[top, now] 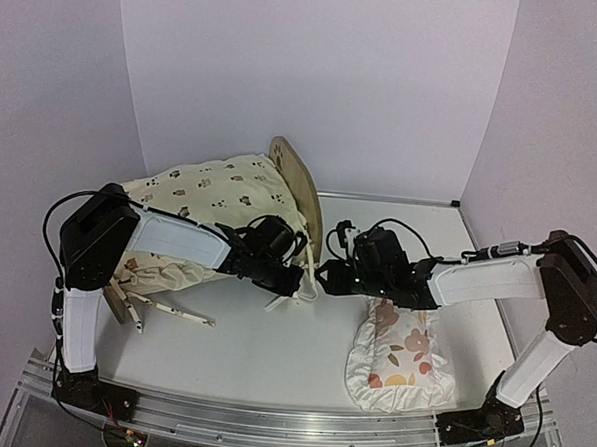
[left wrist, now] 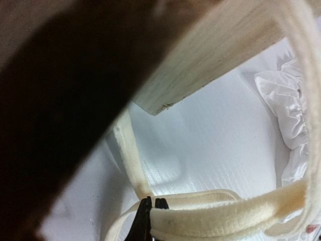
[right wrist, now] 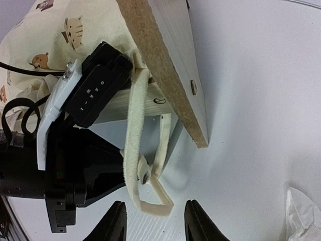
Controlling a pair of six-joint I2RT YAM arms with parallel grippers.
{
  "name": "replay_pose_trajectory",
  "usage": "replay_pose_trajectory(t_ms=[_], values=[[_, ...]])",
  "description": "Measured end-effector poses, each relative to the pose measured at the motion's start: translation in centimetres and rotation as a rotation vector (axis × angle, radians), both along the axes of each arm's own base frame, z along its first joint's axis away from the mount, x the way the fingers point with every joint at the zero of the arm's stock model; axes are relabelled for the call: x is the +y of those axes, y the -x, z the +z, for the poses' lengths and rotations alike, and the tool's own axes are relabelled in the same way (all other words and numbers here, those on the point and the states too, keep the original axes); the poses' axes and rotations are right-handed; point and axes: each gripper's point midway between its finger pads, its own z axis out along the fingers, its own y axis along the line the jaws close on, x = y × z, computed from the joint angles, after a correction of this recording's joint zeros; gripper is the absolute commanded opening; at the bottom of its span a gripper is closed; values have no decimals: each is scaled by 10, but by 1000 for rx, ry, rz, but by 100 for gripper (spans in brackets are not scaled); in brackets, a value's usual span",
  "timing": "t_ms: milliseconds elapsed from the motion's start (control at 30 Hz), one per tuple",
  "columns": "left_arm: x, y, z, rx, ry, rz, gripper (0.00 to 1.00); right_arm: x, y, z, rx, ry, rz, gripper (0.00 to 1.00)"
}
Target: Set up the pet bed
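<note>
The pet bed [top: 298, 188] lies tipped on its side at the back of the table, and the cream animal-print cushion [top: 205, 194] bulges from it on the left. A cream strap [top: 297, 289] hangs from the bed's wooden frame [right wrist: 168, 70]. My left gripper [top: 297, 281] is shut on that cream strap [left wrist: 225, 221], its black tips [left wrist: 150, 206] pinched together under a wooden leg [left wrist: 220, 55]. My right gripper [right wrist: 155, 226] faces it from the right, open, with the strap's loop [right wrist: 155, 203] just ahead of its fingertips [right wrist: 118, 221] and not touched.
The ruffled floral pillow [top: 402, 359] lies on the table in front of the right arm, its edge in the left wrist view [left wrist: 291, 110]. The bed's low wooden end and its straps [top: 164, 312] stick out at the front left. Grey walls close in the table.
</note>
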Motion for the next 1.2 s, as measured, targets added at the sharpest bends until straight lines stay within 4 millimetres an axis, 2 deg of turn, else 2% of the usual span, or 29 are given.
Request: replay_pose_trajectory(t_ms=[200, 400, 667, 800, 900, 1000, 1200], values=[[0, 0, 0, -3, 4, -1, 0, 9, -11, 3, -19, -17, -8, 29], [-1, 0, 0, -8, 8, -2, 0, 13, -18, 2, -26, -16, -14, 14], [-1, -1, 0, -10, 11, -2, 0, 15, -21, 0, -30, -9, -13, 10], [-1, -1, 0, -12, 12, -2, 0, 17, -22, 5, -39, -17, -11, 0], [-1, -1, 0, -13, 14, -3, 0, 19, -23, 7, -46, -19, -6, 0], [0, 0, 0, -16, 14, -7, 7, 19, -23, 7, -46, -19, -4, 0], [8, 5, -3, -26, 2, -18, 42, 19, -23, 7, -46, -19, -4, 0]])
